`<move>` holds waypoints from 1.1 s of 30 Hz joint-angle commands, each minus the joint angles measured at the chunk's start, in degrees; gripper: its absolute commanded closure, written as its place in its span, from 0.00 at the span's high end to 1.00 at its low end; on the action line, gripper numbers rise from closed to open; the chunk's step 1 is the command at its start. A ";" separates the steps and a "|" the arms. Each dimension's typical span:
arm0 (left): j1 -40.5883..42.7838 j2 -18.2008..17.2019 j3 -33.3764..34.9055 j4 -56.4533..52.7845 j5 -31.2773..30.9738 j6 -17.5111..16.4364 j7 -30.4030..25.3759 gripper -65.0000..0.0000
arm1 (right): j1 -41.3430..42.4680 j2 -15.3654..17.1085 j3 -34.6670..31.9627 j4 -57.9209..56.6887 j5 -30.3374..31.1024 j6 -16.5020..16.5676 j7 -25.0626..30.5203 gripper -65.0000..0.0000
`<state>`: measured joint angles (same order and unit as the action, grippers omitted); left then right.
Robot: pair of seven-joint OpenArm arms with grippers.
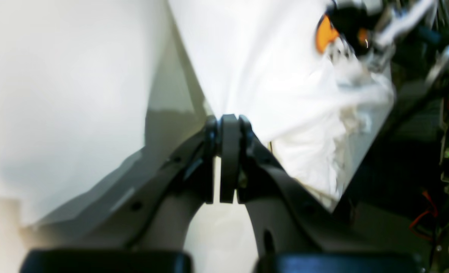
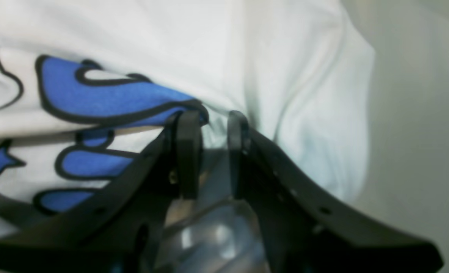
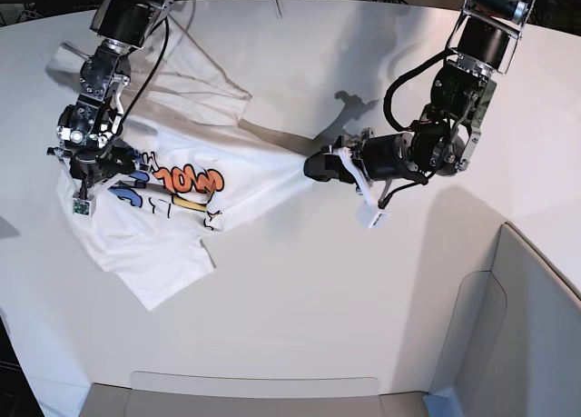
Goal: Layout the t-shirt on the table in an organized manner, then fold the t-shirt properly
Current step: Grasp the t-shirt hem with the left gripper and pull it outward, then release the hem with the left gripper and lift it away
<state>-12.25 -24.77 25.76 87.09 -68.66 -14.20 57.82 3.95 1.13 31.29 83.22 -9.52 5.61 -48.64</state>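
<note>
The white t-shirt (image 3: 182, 226) lies crumpled on the left part of the white table (image 3: 300, 290), its orange and blue lettering facing up. One corner is drawn out to the right, where my left gripper (image 3: 310, 165) is shut on it. In the left wrist view the fingers (image 1: 228, 121) pinch the cloth (image 1: 270, 76) above the table (image 1: 57, 94). My right gripper (image 3: 91, 176) stands over the shirt's left side. Seen from the right wrist, its fingers (image 2: 214, 117) are parted just short of a bunched fold of the shirt (image 2: 285, 57) beside the blue lettering (image 2: 107, 98).
A grey panel (image 3: 536, 326) rises at the table's lower right, and a grey strip (image 3: 254, 394) runs along the front edge. Cables hang from the arm on the left of the base view (image 3: 172, 35). The right arm (image 1: 380, 22) shows beyond the cloth in the left wrist view.
</note>
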 commanded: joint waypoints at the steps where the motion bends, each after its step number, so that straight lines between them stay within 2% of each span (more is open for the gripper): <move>1: -1.16 -0.41 -0.92 0.95 -1.09 0.00 -0.46 0.00 | -2.23 0.32 0.58 -2.30 -1.78 -0.20 -6.43 0.21; 6: -1.16 -1.99 -1.63 0.87 -1.01 0.00 -0.37 0.00 | -4.52 0.94 0.58 -2.30 1.91 -0.20 -6.43 0.21; 12: -1.77 -1.99 -1.63 -1.51 -1.01 0.09 -0.46 0.00 | -4.60 0.85 0.58 -2.21 1.91 -0.20 -6.43 0.21; 14: -4.58 -2.17 -1.71 -1.95 -0.83 0.35 -0.64 0.00 | -4.52 0.85 0.49 -2.21 1.91 -0.20 -6.43 0.21; 16: -6.96 -2.26 -1.36 -2.03 2.07 3.08 -0.28 0.00 | -4.52 0.85 0.49 -2.21 1.83 -0.20 -6.43 0.21; 18: -8.80 -2.26 -1.27 -1.95 6.55 6.59 0.68 0.00 | -4.52 0.94 0.40 -2.21 1.83 -0.20 -6.43 0.21; 20: -10.91 -1.99 -1.27 -1.86 13.85 8.26 4.02 0.00 | -4.60 1.03 0.40 -2.21 1.83 -0.20 -6.43 0.21; 23: -13.99 -1.91 1.10 -1.86 24.22 8.26 7.01 0.00 | -4.69 1.03 0.40 -2.21 1.83 -0.20 -6.43 0.21; 29: -17.07 -2.08 13.76 -1.95 46.64 8.35 7.80 0.00 | -4.69 1.12 0.40 -2.21 1.65 -0.11 -6.43 0.21; 32: -16.63 -1.99 14.99 -1.24 56.05 8.35 7.19 0.00 | -4.60 1.12 0.40 -2.21 1.65 -0.11 -6.43 0.21; 33: -16.54 -1.99 14.90 -0.19 58.95 8.44 6.66 0.06 | -4.60 1.12 0.40 -2.21 1.65 -0.11 -6.43 0.21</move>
<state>-26.46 -25.93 41.54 85.54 -12.49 -6.79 65.06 1.41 2.50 31.48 82.85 -4.82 5.78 -44.49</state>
